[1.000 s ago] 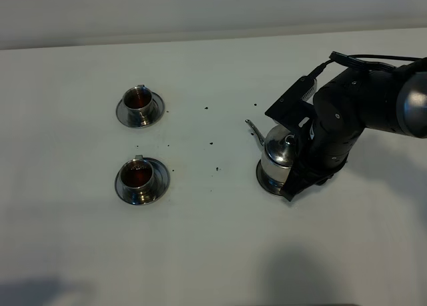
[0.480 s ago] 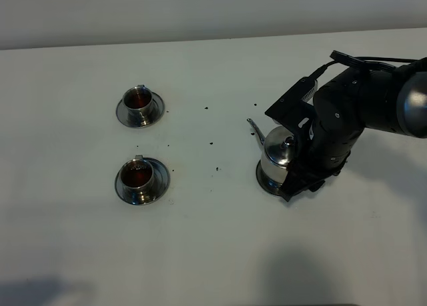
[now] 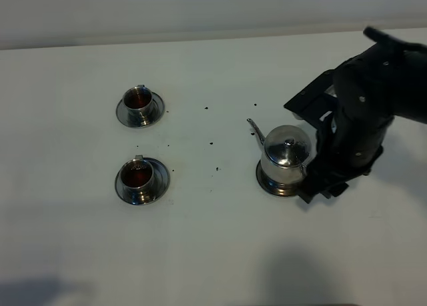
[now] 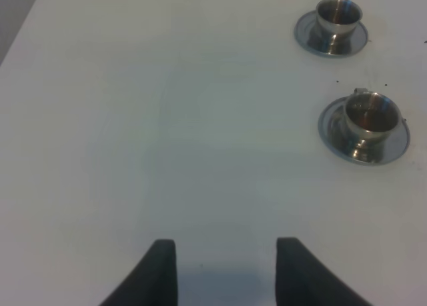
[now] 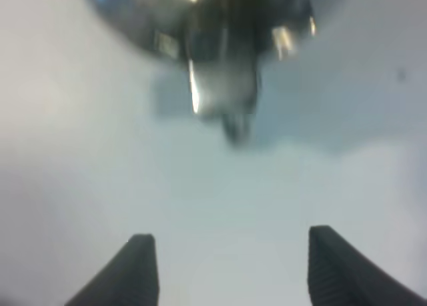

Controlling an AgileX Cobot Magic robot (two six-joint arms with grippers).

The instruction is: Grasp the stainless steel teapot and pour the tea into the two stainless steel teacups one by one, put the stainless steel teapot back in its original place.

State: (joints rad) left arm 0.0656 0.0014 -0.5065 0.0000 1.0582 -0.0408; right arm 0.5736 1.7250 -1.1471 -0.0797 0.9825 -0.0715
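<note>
The teapot (image 3: 285,156) stands on the bench (image 3: 213,253), the right tool (image 5: 227,266) spread wide and empty just beside it.

- The stainless steel teapot (image 3: 285,159) stands on the table (image 3: 213,253), right of centre in the high view, its spout toward the upper left.
- My right gripper (image 3: 323,186) sits just right of the teapot, apart from it.
- Two teacups on saucers stand at left: the far teacup (image 3: 138,100) directly above the near teacup (image 3: 139,176).
- Scattered specks (image 3: 211,144) lie between cups and teapot.
- My left gripper (image 4: 225,269) hangs over bare table, the cups well ahead.
</note>
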